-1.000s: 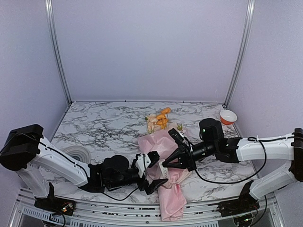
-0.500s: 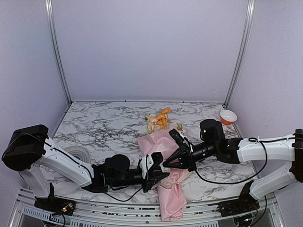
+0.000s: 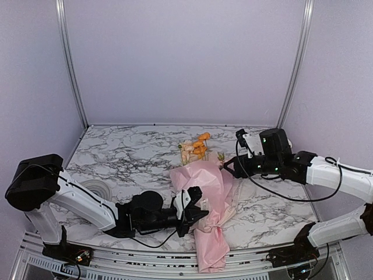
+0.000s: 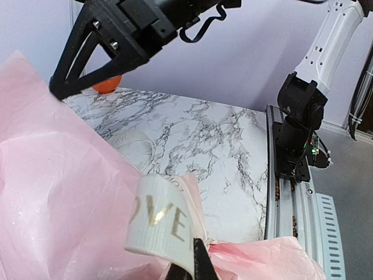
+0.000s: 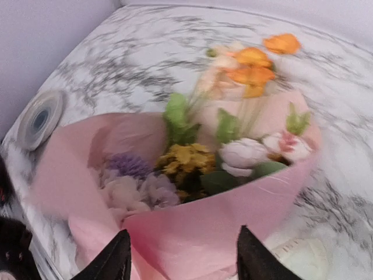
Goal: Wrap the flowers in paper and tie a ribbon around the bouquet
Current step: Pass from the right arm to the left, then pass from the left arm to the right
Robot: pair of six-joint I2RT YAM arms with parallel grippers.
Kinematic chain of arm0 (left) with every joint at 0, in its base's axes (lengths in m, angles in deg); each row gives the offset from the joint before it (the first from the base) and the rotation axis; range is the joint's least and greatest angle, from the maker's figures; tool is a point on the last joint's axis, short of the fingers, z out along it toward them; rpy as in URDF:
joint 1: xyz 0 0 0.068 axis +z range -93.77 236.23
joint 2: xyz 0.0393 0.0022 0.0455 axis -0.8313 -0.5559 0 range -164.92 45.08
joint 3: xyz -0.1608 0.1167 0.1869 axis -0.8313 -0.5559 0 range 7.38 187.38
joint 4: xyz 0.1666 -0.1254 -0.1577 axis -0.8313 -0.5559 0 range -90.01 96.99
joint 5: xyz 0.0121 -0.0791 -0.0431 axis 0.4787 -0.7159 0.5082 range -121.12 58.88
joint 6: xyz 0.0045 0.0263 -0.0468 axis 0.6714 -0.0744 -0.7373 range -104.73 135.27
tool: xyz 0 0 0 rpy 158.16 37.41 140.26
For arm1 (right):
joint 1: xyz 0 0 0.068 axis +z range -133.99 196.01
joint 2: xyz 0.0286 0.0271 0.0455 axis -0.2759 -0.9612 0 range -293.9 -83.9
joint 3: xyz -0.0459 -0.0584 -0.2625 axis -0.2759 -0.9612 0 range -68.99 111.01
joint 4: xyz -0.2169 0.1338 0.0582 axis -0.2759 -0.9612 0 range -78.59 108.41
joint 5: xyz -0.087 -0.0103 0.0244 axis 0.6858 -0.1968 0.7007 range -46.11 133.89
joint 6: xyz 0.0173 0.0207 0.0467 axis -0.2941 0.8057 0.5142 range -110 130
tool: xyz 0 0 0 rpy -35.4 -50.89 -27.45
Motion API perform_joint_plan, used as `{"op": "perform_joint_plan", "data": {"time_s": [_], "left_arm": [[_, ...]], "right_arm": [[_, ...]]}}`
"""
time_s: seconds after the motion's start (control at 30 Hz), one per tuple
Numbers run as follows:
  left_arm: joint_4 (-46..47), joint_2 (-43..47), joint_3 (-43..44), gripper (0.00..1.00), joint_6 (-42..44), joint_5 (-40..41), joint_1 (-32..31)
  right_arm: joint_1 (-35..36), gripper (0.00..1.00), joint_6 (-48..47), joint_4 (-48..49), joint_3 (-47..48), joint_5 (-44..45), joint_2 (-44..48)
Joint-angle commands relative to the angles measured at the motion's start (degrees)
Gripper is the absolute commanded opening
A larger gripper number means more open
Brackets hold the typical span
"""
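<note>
From above, the bouquet (image 3: pixel 208 195) lies on the marble table (image 3: pixel 128 154) between my two arms, with the narrow end toward the near edge and the flowers (image 3: pixel 198 146) toward the back wall. My left gripper (image 3: pixel 191 205) is at the left side of the cone, near its waist, and its jaws are closed. My right gripper (image 3: pixel 229 165) hangs apart from the bouquet, near the wide end on the right. A grey disc (image 3: pixel 93 189) lies far to the left. In the left wrist view, the ribbon (image 4: pixel 160 224) makes a small loop that goes down into my closed fingertips, so I judge that I am pinching it against the pink paper (image 4: pixel 58 204). Gold letters on it read "OVE"; probably the word is "LOVE", but the first letter is turned away. In the right wrist view, my two fingers stand apart with nothing between them, and under them are the open mouth of the cone and the orange, yellow and pale blossoms. I think the paper is light, thin and easy to crush or tear, and the ribbon is limp and a little slippery. The best place to hold is the waist, where the stems give firm support, not the loose paper edge.
</note>
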Motion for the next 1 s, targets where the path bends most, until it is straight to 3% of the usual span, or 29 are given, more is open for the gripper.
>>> {"op": "perform_joint_plan", "data": {"time_s": [0.0,0.17,0.43,0.53,0.67,0.87,0.97], "left_arm": [[-1.3,-1.45,3.53,0.0,0.07,0.6,-0.32],[-1.67,-1.33,3.47,0.0,0.67,0.86,-0.67],[-2.45,-1.09,3.55,0.0,1.77,1.31,-1.44],[-2.81,-1.12,3.5,0.0,2.55,1.74,-2.0],[-3.62,-1.18,3.78,0.0,4.18,1.83,-2.9],[-3.65,-0.33,3.25,0.0,4.3,2.34,-3.05],[-3.65,-0.37,3.24,0.0,4.47,2.25,-3.14]], "right_arm": [[-7.24,0.67,6.09,-14.28,-0.13,25.53,0.8],[-12.82,0.71,7.44,-12.35,-4.26,17.98,-3.34],[-13.16,0.61,6.85,-11.1,-6.17,17.57,-11.63],[-14.1,0.45,6.87,-9.78,-7.2,16.7,-11.71],[-17.7,0.01,6.24,-7.32,-8.74,10.69,-10.88],[-21.41,0.0,4.84,-8.58,-7.97,6.39,-5.91],[-21.33,0.0,1.2,-10.68,-5.46,-0.82,0.13]]}}
